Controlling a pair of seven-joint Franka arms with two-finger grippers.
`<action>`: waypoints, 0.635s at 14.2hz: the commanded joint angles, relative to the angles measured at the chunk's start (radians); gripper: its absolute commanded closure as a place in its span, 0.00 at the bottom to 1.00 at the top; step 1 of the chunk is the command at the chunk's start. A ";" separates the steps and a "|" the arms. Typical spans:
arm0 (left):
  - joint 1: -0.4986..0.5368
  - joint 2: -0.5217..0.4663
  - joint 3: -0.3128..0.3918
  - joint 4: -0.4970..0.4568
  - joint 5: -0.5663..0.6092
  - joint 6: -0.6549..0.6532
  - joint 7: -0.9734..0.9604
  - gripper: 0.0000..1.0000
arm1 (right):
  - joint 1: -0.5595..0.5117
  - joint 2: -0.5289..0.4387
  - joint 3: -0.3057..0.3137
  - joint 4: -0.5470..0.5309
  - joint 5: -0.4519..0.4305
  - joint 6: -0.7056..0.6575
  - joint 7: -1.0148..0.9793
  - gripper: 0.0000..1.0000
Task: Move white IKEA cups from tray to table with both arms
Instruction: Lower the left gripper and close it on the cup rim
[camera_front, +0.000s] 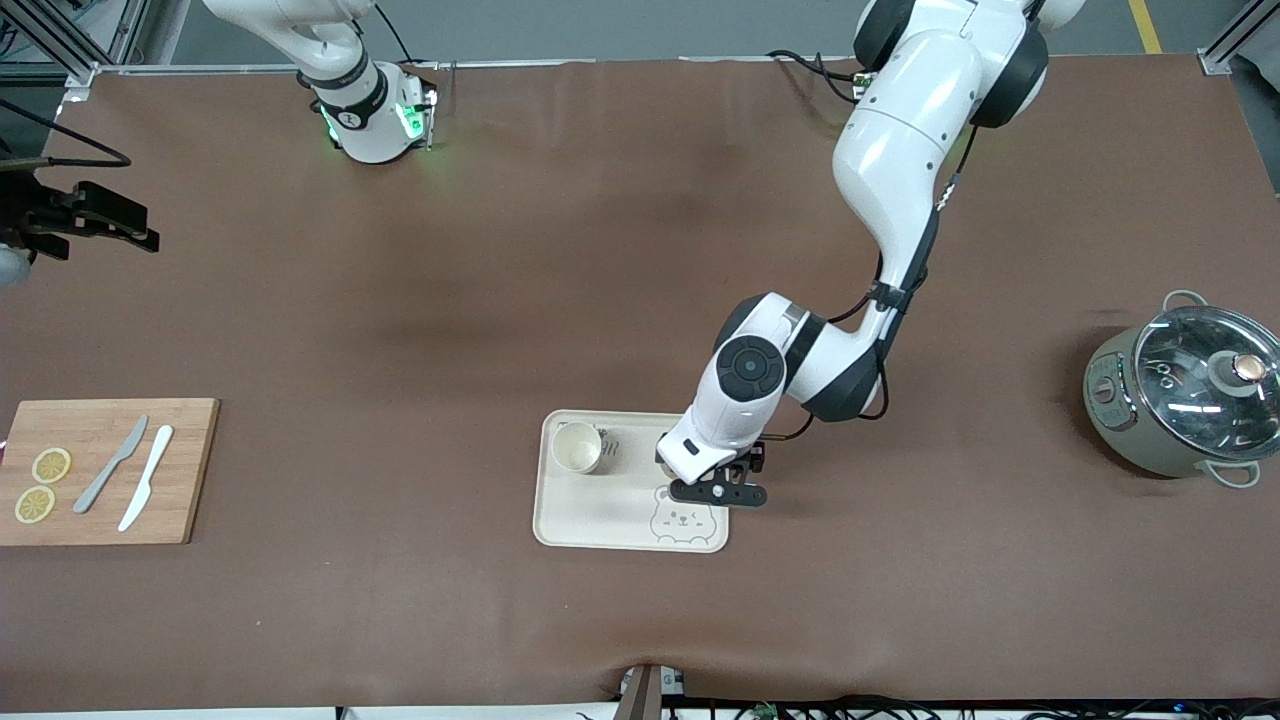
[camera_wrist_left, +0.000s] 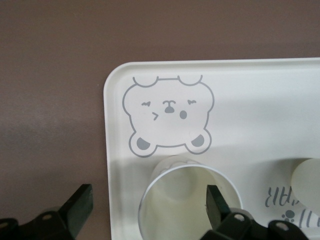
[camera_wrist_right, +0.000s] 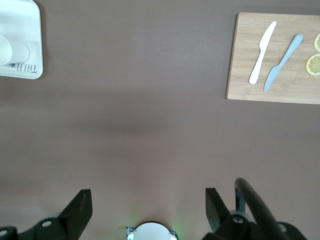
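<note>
Two small cream-white tapered cups stood on one cream bear-printed tray (camera_front: 600, 515); the first cup (camera_front: 578, 447) sat apart toward the right arm's end. The second cup (camera_wrist_left: 189, 200) stood beside the bear print; the left gripper (camera_wrist_left: 150, 205) was spread wide, one finger (camera_wrist_left: 216, 201) inside its rim, one outside; the right gripper (camera_wrist_right: 148, 205) waited open above bare table.

Two cups (camera_front: 578, 447) crowd the tray (camera_front: 600, 510); surrounding table (camera_front: 500, 300) lies open.

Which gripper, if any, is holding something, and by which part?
Neither. The left gripper is open, one finger inside the small cream-white tapered cup on the bear-printed tray; the right gripper is open over bare table.
</note>
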 joint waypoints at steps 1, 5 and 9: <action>-0.017 0.029 0.022 0.038 0.008 0.005 -0.022 0.00 | -0.005 0.006 0.000 0.008 0.017 -0.006 0.011 0.00; -0.017 0.029 0.024 0.033 0.010 0.005 -0.023 0.00 | -0.007 0.013 0.000 0.008 0.028 -0.007 0.012 0.00; -0.025 0.039 0.027 0.033 0.010 0.013 -0.025 0.93 | -0.002 0.014 0.000 0.008 0.029 -0.006 0.011 0.00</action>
